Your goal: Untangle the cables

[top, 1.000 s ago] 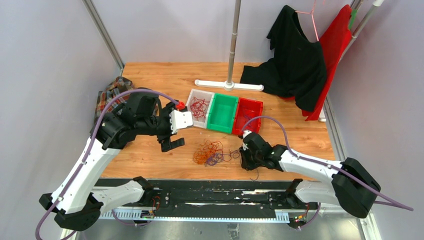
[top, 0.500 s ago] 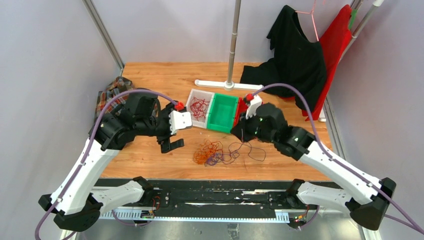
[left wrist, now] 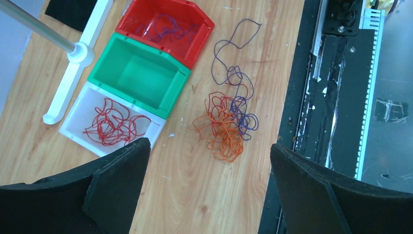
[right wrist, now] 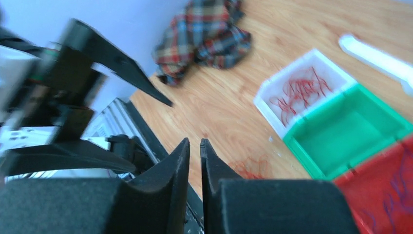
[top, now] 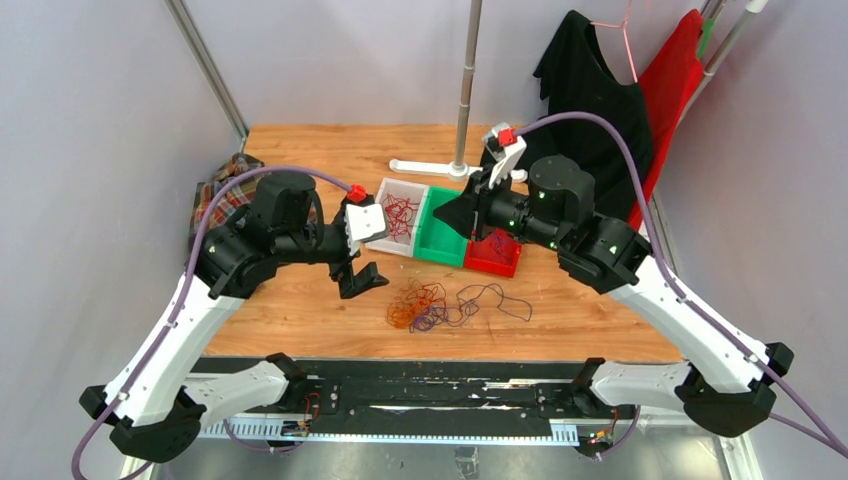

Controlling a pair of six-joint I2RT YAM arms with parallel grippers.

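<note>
Cables: a wiry clump of orange, red and purple cables (top: pixel 418 305) (left wrist: pixel 225 127) lies on the wooden table (top: pixel 300 305), near its front edge and roughly midway between the two arms.

Stray strand: one purple strand (top: pixel 497 299) (left wrist: pixel 233 58) trails out of the clump in loose loops toward the right arm's side, flat on the wood.

Bins: three bins stand in a touching row just behind the clump. The white bin (top: pixel 381 209) (left wrist: pixel 72 111) holds red wires (left wrist: pixel 114 124), the green bin (top: pixel 447 230) (left wrist: pixel 139 75) shows only its bare floor, and the red bin (top: pixel 497 262) (left wrist: pixel 200 39) holds a few purple wires (left wrist: pixel 163 27).

Right claw: the right claw (top: pixel 443 222) (right wrist: pixel 195 144) hangs in the air over the green and red bins, pointing toward the left arm. Its fingers (right wrist: pixel 170 180) are pressed nearly together, with only a thin slit between them (nothing can be made out in that slit, though the wrist view is blurred).

Left claw: the left claw (top: pixel 362 280) (left wrist: pixel 209 144) hovers above the table just left of the clump, spread wide and carrying nothing. Its wrist view frames the clump between the two dark fingers (left wrist: pixel 117 180).

Surroundings: a plaid cloth (top: pixel 222 190) (right wrist: pixel 209 34) lies bunched at the table's far left edge. A white stand (top: pixel 455 170) rises behind the bins. A black garment (top: pixel 590 130) and a red garment (top: pixel 675 90) hang at the far right.
</note>
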